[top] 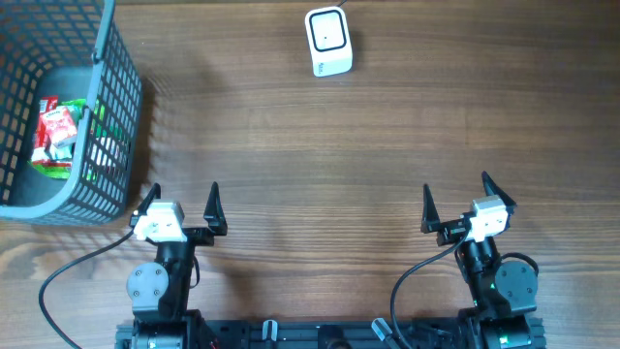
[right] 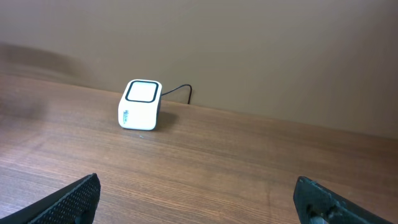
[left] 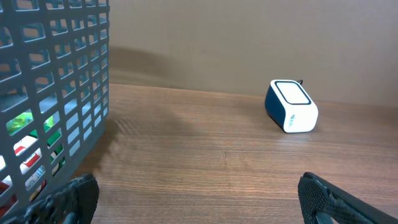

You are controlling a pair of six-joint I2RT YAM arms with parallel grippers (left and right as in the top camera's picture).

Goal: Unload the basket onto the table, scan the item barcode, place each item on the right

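Grippers first: left gripper [top: 184, 199] and right gripper [top: 456, 190] both sit at the near edge of the table [top: 320, 155], jaws spread wide, nothing between the fingers. They are well apart from each other, with bare wood between them.

Left side is tight. The grey mesh basket [top: 107, 126] stands just beside the left gripper's outer finger, ahead and to its left; the overhead view puts the basket's near corner right at that fingertip, and I can't tell whether they touch. From the left wrist view the mesh wall fills the whole left of the picture and rises out of the top. Ahead and to the right of that gripper the wood is open.

Packets [top: 56, 131], red-and-white with some green, lie on the basket floor behind the mesh, ahead-left of the left gripper. No barcode is readable at this size.

Right gripper has open wood ahead and on both sides.

Scanner [top: 328, 42], a small white box with a dark-framed window on top, sits far out, ahead-right of the left gripper and ahead-left of the right one, roughly midway between them sideways. Its cable [right: 180, 90] leaves the back, where the table's far edge meets a plain beige wall [right: 249, 50].
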